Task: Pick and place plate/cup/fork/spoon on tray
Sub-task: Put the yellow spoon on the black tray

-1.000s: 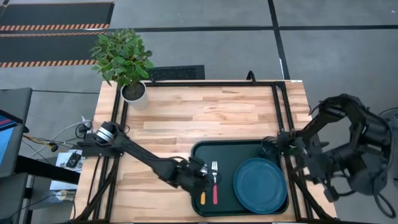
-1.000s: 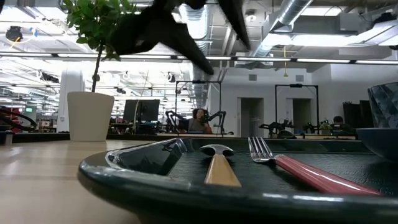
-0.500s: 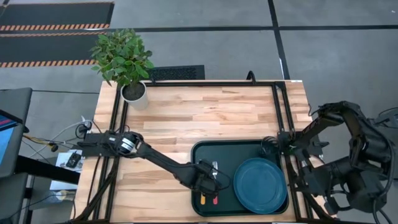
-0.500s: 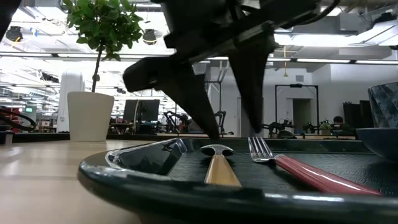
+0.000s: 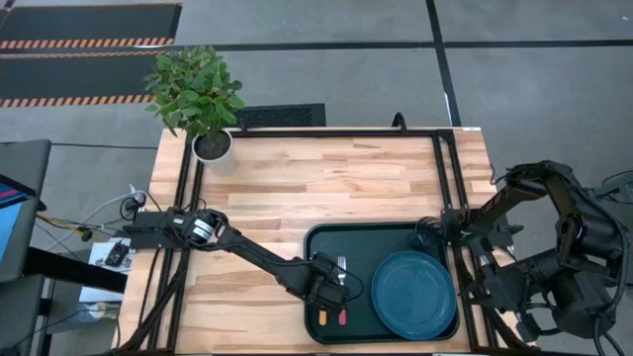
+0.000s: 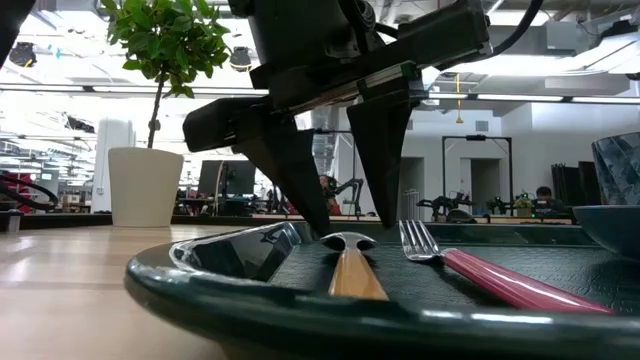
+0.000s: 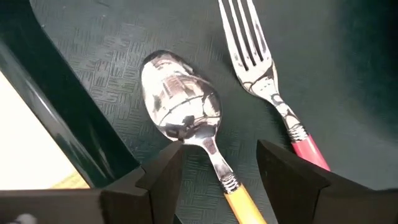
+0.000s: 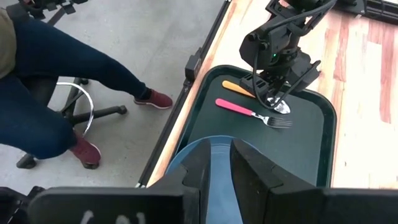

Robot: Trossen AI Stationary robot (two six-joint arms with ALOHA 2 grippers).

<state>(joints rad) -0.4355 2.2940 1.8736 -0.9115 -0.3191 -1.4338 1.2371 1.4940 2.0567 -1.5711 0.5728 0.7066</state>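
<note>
From above, the left tool (image 5: 327, 288) hangs over the left end of the green tray (image 5: 396, 233), hiding most of the spoon (image 5: 320, 316) beneath it. Its wrist view shows more: half-open fingers (image 7: 163, 175) straddle the spoon's neck without touching, and the red-handled fork (image 7: 266, 87) lies just beside. At table level the finger tips hang just above the spoon's bowl (image 6: 347, 241). The teal plate (image 5: 413, 294) fills the tray's right half. The right tool (image 8: 219, 168) waits off the table's right edge, fingers narrowly parted, holding nothing. Only its wrist view catches a seated person's legs (image 8: 56, 106).
</note>
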